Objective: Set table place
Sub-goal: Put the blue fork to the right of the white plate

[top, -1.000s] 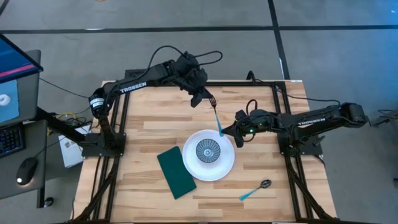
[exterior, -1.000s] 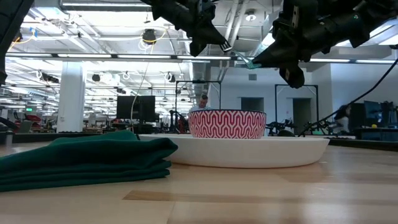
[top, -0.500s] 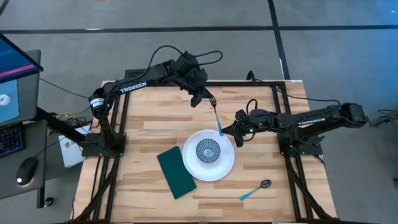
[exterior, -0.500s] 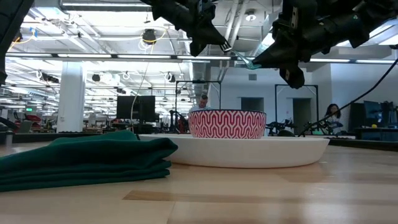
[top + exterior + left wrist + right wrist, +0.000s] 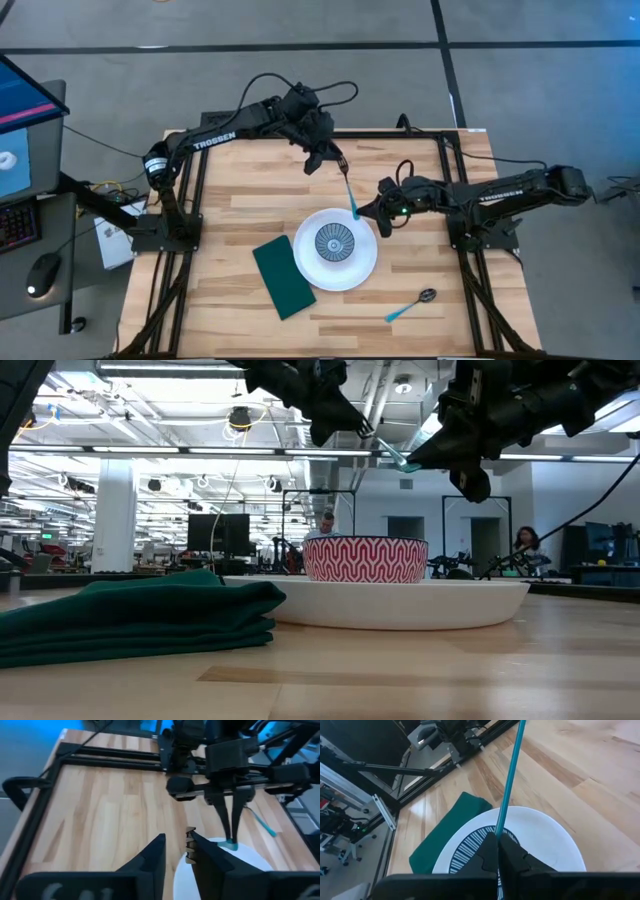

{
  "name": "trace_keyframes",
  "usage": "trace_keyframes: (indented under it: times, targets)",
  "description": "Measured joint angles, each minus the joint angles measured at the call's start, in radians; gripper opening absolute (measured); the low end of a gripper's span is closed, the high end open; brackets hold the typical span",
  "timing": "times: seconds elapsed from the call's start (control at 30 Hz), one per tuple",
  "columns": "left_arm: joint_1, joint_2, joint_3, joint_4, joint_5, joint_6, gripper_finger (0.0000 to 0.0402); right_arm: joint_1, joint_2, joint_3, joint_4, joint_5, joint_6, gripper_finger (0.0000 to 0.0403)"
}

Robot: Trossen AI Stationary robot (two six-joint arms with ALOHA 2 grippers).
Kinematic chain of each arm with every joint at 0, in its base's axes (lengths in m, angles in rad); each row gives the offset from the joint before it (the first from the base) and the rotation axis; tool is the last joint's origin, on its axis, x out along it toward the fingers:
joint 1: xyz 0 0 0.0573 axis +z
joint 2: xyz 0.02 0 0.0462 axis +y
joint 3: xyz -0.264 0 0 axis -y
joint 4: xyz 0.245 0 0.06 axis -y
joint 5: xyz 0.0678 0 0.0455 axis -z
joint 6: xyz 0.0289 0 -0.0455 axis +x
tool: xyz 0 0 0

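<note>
A blue-handled fork (image 5: 347,188) hangs in the air over the far edge of the white plate (image 5: 365,268), also seen in the low view (image 5: 388,448). My right gripper (image 5: 368,212) is shut on its handle end. My left gripper (image 5: 322,160) is open, its fingers on either side of the fork's tined end (image 5: 190,845). A patterned bowl (image 5: 335,243) stands on the plate. A dark green napkin (image 5: 283,277) lies folded on the table left of the plate. A blue-handled spoon (image 5: 410,305) lies on the table near the plate's right. My right gripper pinches the free end of the fork's blue handle (image 5: 501,827) between its two fingers, which lie across the handle and slant down from the table's right. The fork is lifted clear and tilted, with its tined end higher and toward the far edge. My left gripper has the tines close to the inner face of one finger (image 5: 205,860); I cannot tell whether they touch.
The wooden tabletop (image 5: 240,200) is bare beyond the plate. The black metal frame (image 5: 400,135) runs along the table's edges. A monitor, keyboard and mouse (image 5: 40,275) stand off the table at the left.
My left gripper has opened at the fork's tined end and let go of it. The fork stays where it was, held by my right gripper.
</note>
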Motion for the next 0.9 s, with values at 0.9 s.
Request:
trace_keyframes:
  times: [0.9]
  targets:
    - [0.026,-0.161,0.0,-0.136,-0.255,0.078,0.0087,0.002,-0.022,0.001,-0.069,-0.031,0.129,0.0009]
